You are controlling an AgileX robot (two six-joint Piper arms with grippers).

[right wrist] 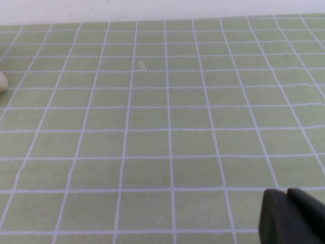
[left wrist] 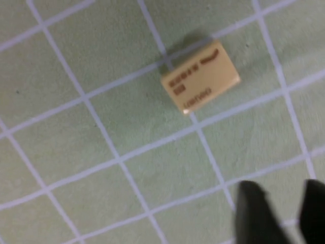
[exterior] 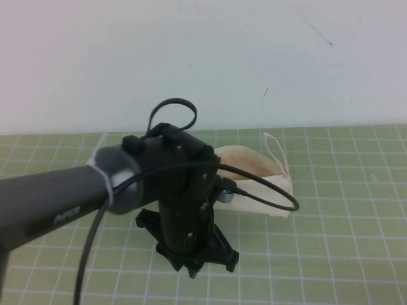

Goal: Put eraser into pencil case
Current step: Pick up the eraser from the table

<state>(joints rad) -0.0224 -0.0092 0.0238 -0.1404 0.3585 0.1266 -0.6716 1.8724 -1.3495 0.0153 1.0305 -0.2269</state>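
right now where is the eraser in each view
High view: not visible; the left claw points down at the mat in front of the pencil case, covering that spot.
Left wrist view: the eraser lies flat on the mat, label up, clear of the claw's dark fingers, which show a gap.
Right wrist view: not in it; the right claw hangs over bare mat.
Shared landmark: the green mat's white grid lines.

Even bright light, soft shadows, left wrist view blurred
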